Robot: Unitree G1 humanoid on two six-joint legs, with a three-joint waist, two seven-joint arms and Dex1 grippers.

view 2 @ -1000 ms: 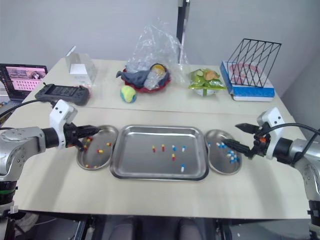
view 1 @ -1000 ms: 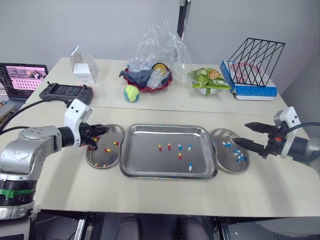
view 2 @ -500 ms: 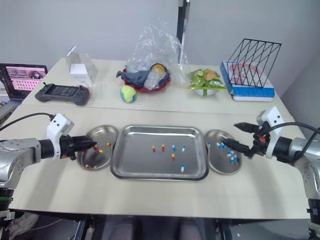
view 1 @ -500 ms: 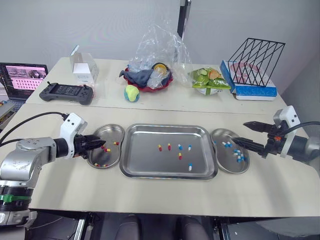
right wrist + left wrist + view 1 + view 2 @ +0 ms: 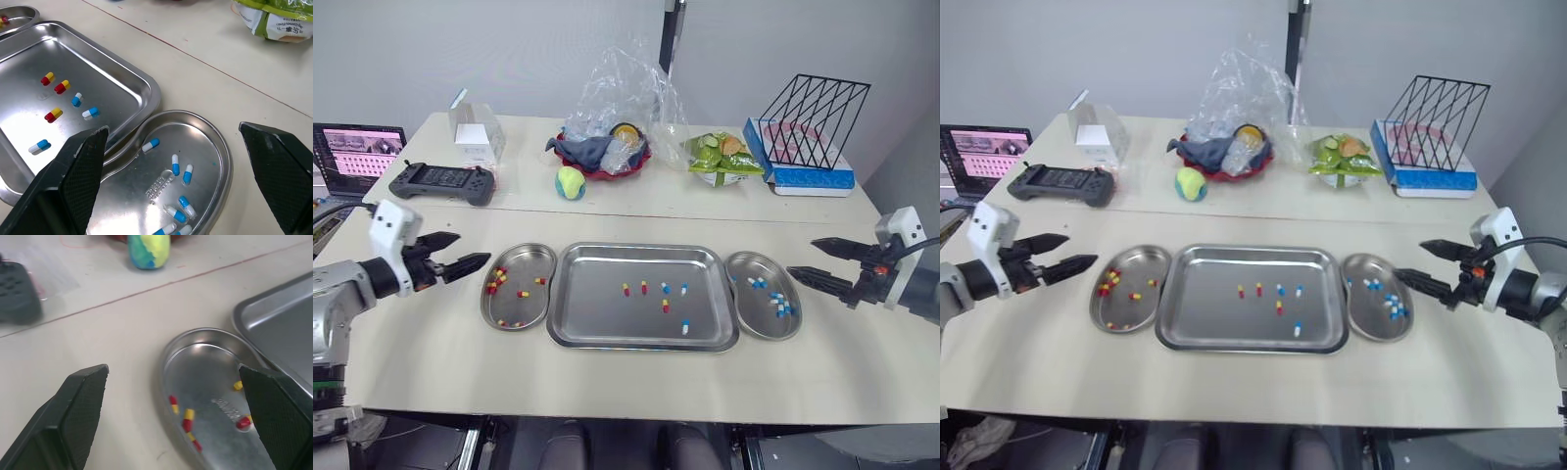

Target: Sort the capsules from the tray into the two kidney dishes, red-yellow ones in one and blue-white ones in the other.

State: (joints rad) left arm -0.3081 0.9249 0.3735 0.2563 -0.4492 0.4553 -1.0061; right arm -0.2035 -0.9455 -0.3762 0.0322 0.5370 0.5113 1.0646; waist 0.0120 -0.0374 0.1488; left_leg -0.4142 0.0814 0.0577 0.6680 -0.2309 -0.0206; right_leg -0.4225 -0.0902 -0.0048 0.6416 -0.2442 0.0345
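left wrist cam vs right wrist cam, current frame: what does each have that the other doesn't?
Left wrist adds: the multicoloured ball, a corner of the black controller, and the spread of red-yellow capsules in the left kidney dish, framed by the open left gripper.
Right wrist adds: the right kidney dish with blue-white capsules, six unsorted capsules in the tray, the green snack bag, the open right gripper.
Shared: the tray, the tabletop, and the left kidney dish, just its end in the right wrist view.

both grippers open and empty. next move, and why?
Probably send the left gripper, open beside the left dish, to the nearest red-yellow capsule in the tray: six capsules lie there unsorted.
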